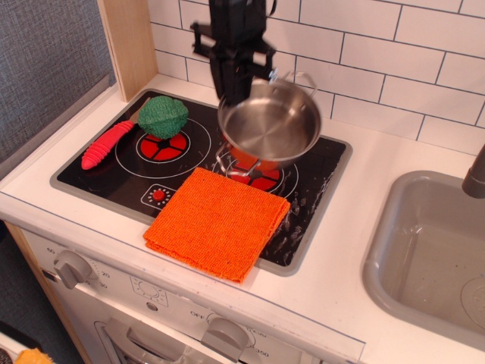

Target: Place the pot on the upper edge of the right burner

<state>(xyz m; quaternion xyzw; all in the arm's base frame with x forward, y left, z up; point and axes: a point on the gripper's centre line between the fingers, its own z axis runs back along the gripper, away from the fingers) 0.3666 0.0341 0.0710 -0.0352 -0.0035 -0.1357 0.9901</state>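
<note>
One camera only, so depth is a guess. Pincer is clenched on the left rim of the pot — steel pan, wire loop handles, one loop visible at its back right. Pot hangs in the air, tilted with its open face toward the camera, over the back half of the right burner; only the front of that red disc shows under it.

Step in hand as I read it: lower and set down on the burner's upper edge — the side nearest the tiled wall.

How I'd do it well:
- level the pot before contact, otherwise the low rim lands first and it skids on the glass cooktop
- bias the centre toward the wall side of the ring, not the disc middle
- descend slowly, release only once the base sits flat
- lift straight up after letting go so the arm doesn't drag the rim

Risks: the rim grip is off-centre, so the pot may swing on release. Orange cloth is in front, apart from the target. Green scrubber and red toy sit by the left burner, well apart.
</note>
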